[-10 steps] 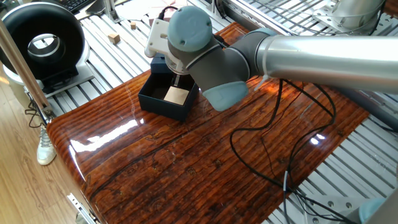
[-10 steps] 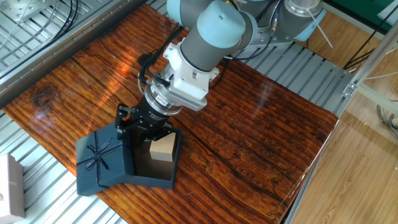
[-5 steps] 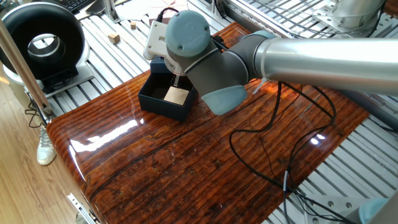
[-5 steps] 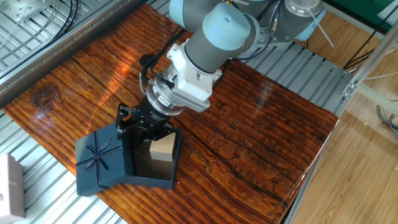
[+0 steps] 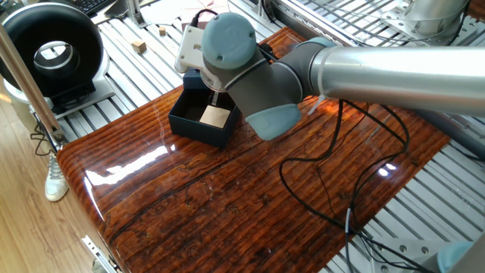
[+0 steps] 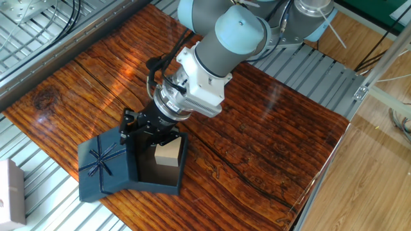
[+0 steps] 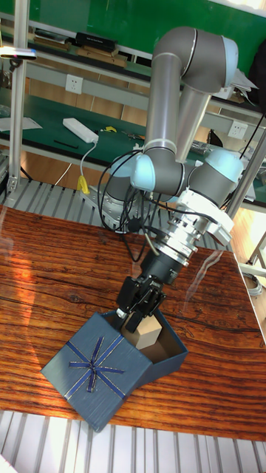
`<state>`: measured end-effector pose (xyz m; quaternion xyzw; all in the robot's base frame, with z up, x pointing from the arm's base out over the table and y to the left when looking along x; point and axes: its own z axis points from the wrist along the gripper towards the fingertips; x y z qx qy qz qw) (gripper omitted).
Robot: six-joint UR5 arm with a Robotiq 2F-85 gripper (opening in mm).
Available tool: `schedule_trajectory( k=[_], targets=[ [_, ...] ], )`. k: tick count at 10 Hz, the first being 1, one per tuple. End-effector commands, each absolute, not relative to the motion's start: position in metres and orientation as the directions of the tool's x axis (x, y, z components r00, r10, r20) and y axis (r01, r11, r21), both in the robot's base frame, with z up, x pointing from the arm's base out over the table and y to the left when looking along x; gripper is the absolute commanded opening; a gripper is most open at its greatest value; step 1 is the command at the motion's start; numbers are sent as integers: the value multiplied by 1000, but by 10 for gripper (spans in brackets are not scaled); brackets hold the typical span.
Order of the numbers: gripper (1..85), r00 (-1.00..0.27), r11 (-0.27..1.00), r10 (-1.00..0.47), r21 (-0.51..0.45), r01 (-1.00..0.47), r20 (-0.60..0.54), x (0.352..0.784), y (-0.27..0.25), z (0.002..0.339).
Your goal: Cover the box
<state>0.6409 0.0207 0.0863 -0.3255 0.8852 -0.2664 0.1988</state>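
Box (image 6: 168,176), navy, open, near the table (image 6: 257,141) edge, tan block (image 6: 167,154) inside; its bowed lid (image 6: 106,168) lies propped against the box's side. Gripper (image 6: 149,133) low over the lid-box junction, fingers partly open; grasp cannot be told. Risk, as judged: a poor edge grip could drop the lid or shove the box aside.

One arm (image 6: 221,38) over the table (image 6: 257,135), one gripper (image 6: 149,128) on its end. One navy box (image 6: 168,181), open, one tan block (image 6: 168,154) inside, one lid (image 6: 106,165) leaning at its edge with one bow (image 6: 101,160). Off the wood: one black ring-shaped device (image 5: 47,51), two small wooden blocks (image 5: 139,46) on the slats (the farther one is tiny), one shoe (image 5: 56,182) on the floor, one pale box (image 6: 9,199) at the frame edge
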Motion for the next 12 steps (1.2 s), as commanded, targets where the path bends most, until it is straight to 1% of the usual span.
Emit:
schedule_trajectory(
  k=[1, 4, 7, 10, 12],
  targets=[
    [513, -698, 636, -695, -599, -486, -172, 644, 21, 81],
    [513, -693, 633, -699, -604, -485, -176, 646, 21, 80],
    [493, -686, 619, -705, -630, -468, -183, 650, 20, 79],
    [487, -675, 613, -713, -636, -469, -189, 653, 20, 78],
    [457, -675, 611, -714, -638, -468, -188, 653, 20, 78]
  ],
)
